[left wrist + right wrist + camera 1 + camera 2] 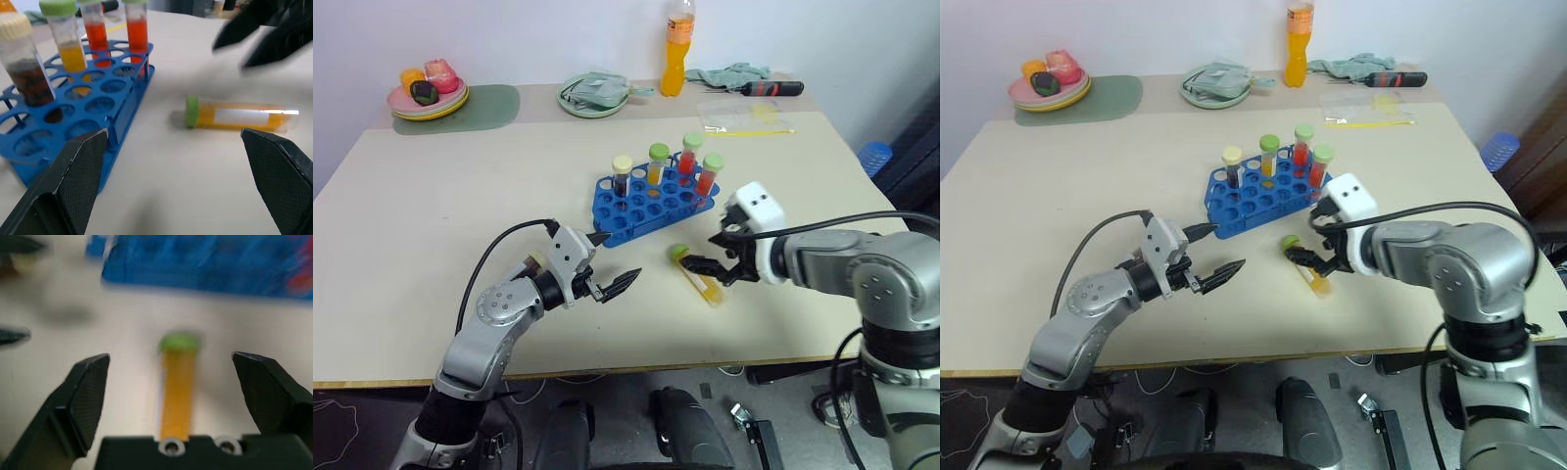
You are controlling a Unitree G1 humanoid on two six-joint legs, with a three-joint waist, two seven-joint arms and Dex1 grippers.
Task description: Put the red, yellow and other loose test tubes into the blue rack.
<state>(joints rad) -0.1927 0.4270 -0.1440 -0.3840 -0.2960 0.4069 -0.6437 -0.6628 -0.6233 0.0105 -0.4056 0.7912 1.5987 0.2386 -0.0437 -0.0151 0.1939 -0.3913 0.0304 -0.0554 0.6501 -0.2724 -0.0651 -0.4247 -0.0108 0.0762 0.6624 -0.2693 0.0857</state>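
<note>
The blue rack (646, 208) stands mid-table with several capped tubes upright in it: a cream-capped dark one (623, 176), a green-capped yellow one (657, 164) and two green-capped red ones (691, 155). A loose yellow test tube (705, 286) with a green cap lies flat on the table just in front of the rack. My right gripper (713, 253) hangs open right over it, a finger on each side, and the tube (177, 391) lies between them untouched. My left gripper (622, 257) is open and empty, to the left of the tube and pointing toward it (234, 116).
Along the back edge are a plate of toy food (429, 98) on a green mat (480, 106), a plate with a cloth (594, 95), an orange bottle (677, 49), a screwdriver (769, 88) and a clear bag (739, 116). The table's front edge (636, 370) runs just below both grippers.
</note>
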